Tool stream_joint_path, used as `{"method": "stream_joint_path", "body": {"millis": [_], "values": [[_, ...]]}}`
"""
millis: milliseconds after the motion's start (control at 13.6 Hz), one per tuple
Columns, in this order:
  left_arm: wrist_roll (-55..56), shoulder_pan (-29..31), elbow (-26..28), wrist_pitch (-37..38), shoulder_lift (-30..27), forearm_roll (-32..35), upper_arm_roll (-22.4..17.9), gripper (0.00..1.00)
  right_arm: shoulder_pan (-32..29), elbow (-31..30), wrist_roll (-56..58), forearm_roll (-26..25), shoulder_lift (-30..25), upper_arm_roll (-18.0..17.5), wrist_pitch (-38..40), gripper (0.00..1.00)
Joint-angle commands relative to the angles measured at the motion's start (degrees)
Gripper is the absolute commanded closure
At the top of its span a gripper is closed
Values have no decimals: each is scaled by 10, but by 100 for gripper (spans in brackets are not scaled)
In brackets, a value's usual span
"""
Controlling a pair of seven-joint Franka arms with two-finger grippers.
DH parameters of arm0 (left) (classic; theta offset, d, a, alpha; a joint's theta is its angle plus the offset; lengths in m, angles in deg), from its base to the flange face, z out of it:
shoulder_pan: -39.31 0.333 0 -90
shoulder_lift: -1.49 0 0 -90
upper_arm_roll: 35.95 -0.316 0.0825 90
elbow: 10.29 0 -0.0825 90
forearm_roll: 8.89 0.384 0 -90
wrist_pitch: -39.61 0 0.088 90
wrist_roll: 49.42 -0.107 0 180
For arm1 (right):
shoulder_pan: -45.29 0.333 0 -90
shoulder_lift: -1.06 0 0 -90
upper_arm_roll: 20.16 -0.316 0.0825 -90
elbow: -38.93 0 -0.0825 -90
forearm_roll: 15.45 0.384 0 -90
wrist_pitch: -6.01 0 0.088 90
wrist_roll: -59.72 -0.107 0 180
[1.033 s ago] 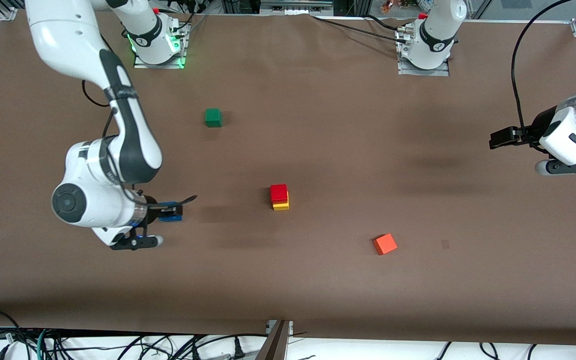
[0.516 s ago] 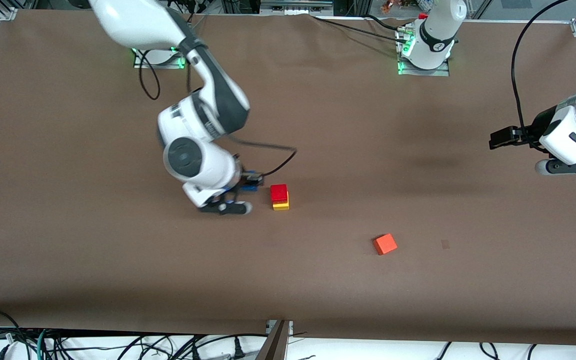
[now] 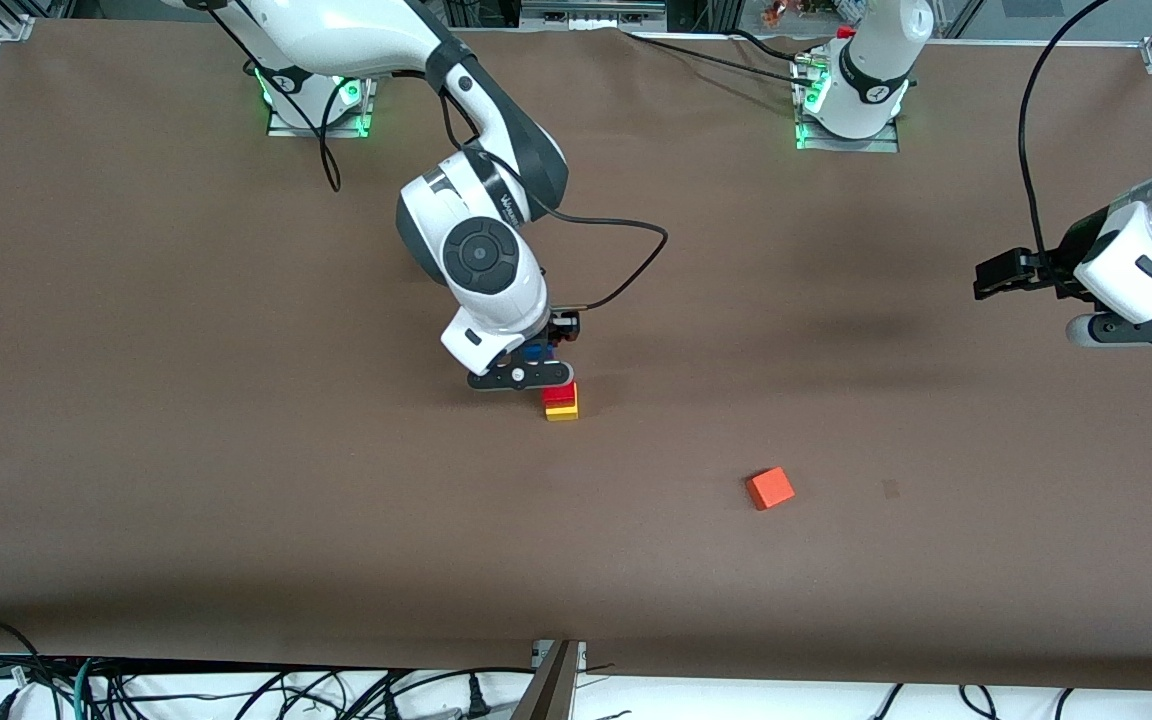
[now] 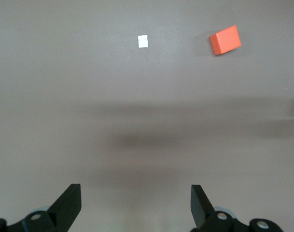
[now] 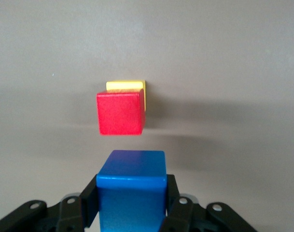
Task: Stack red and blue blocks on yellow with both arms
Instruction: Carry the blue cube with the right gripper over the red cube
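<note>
The red block point(image 3: 560, 394) sits on the yellow cube point(image 3: 563, 411) at mid-table; both show in the right wrist view, red point(image 5: 120, 113) over yellow point(image 5: 125, 85). My right gripper point(image 3: 540, 357) is shut on the blue block point(image 3: 537, 352) and holds it in the air beside the stack, toward the robots' bases. In the right wrist view the blue block point(image 5: 131, 189) fills the space between the black fingers point(image 5: 171, 195). My left gripper point(image 3: 998, 275) is open and empty, waiting above the table at the left arm's end; it also shows in the left wrist view point(image 4: 136, 203).
An orange cube point(image 3: 769, 488) lies nearer the front camera than the stack, toward the left arm's end; it also shows in the left wrist view point(image 4: 225, 40). A small white mark point(image 4: 143, 41) is on the brown table. The green cube is hidden.
My right arm has carried the blue block from the right arm's end of the table to just beside the red-on-yellow stack. The left arm has barely moved.
</note>
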State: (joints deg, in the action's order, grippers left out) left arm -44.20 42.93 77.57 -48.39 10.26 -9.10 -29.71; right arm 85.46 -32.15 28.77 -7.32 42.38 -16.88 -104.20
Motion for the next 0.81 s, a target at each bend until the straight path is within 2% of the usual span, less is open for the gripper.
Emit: {"method": "stream_joint_path", "body": {"millis": [0,738], "values": [[-9,-3,-17,1,10,0,-2,0,9,-7,12,-9,5,4,-44,64],[-11,3,-18,1,11,0,-3,0,18,-7,12,-23,34,4,-117,63]]}}
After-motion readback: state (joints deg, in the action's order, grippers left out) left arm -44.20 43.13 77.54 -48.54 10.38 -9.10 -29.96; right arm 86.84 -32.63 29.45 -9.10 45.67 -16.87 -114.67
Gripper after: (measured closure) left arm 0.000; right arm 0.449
